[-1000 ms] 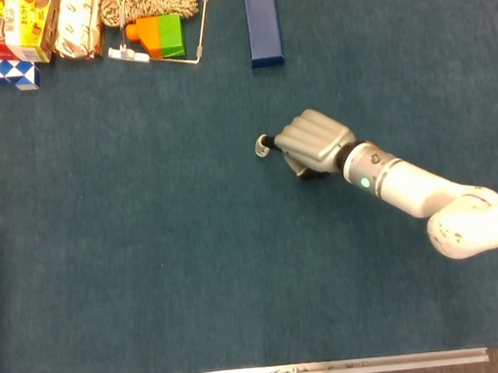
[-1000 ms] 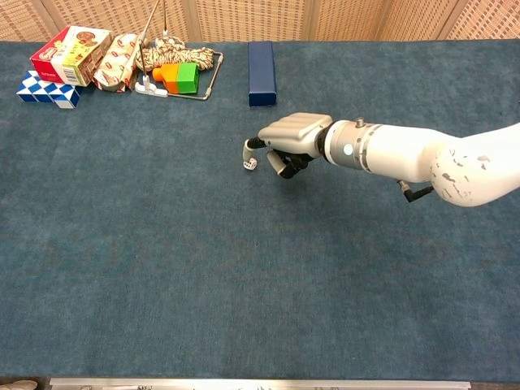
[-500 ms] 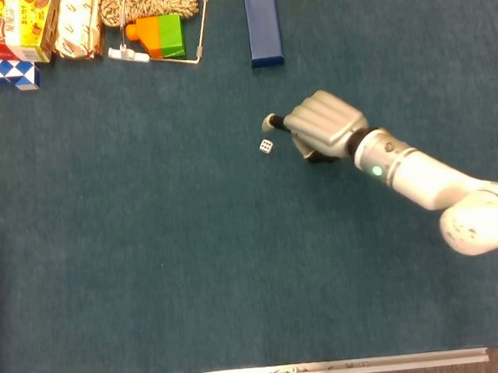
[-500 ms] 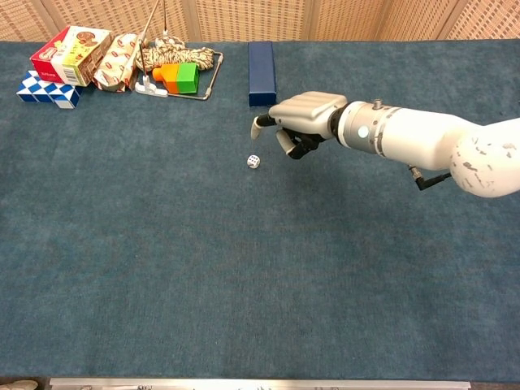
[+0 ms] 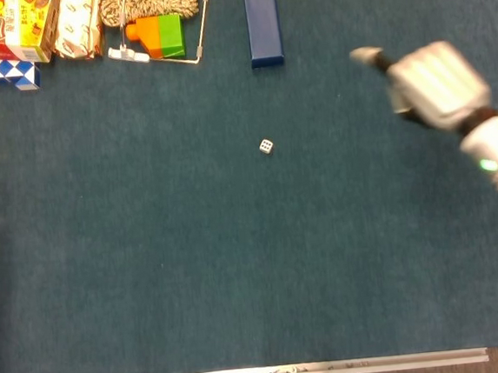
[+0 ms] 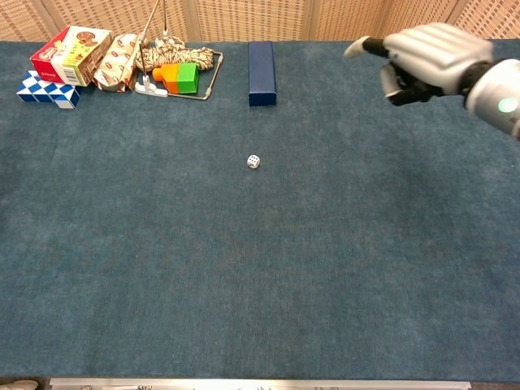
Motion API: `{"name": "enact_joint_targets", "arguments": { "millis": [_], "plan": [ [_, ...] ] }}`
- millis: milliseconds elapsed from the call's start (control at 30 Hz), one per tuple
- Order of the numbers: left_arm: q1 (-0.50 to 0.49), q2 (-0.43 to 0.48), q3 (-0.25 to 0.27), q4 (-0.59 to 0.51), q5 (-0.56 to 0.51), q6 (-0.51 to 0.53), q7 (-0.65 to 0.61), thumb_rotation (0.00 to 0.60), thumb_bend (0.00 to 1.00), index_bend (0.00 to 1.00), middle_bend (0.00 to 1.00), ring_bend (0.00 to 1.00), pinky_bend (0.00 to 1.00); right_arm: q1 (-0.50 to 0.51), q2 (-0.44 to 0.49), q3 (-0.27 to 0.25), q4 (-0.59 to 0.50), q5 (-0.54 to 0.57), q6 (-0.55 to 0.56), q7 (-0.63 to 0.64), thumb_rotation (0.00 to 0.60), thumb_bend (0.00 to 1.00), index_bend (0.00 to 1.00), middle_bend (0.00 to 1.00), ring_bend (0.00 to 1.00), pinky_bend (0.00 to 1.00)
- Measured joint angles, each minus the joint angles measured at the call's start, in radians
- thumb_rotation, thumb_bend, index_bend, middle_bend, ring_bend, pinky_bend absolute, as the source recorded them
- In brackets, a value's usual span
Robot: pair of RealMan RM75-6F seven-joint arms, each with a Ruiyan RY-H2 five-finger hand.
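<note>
Much bare cloth (image 5: 238, 266) around die (image 5: 266, 147)

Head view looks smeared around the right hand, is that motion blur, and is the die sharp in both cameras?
Head view: the right hand is soft-edged, which looks like motion blur; the die is crisp, though its pips are too small to read. Chest view: the hand is only mildly blurred, and the die is sharp on the evenly lit blue mat, with no glare.
</note>
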Motion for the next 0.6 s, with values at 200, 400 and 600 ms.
{"name": "enact_joint_targets", "arguments": {
  "millis": [200, 400, 600],
  "plan": [
    [-0.006, -0.001, -0.003, -0.006, 0.012, 0.004, -0.004, 0.600, 0.17, 0.11, 0.11, 0.12, 0.06, -0.172, 0.104, -0.058, -0.043, -0.097, 0.172, 0.008, 0.600, 0.34, 0.13, 0.32, 0.31, 0.48],
    [-0.006, -0.003, 0.001, -0.011, 0.017, 0.007, 0.006, 0.600, 0.17, 0.11, 0.11, 0.12, 0.06, -0.331, 0.141, -0.095, -0.010, -0.194, 0.334, 0.053, 0.600, 0.31, 0.12, 0.29, 0.26, 0.42],
    [-0.007, 0.002, 0.005, -0.027, 0.012, 0.001, 0.020, 0.600, 0.17, 0.11, 0.11, 0.12, 0.06, -0.477, 0.157, -0.113, 0.029, -0.256, 0.462, 0.084, 0.600, 0.29, 0.12, 0.29, 0.26, 0.42]
  ]
}}
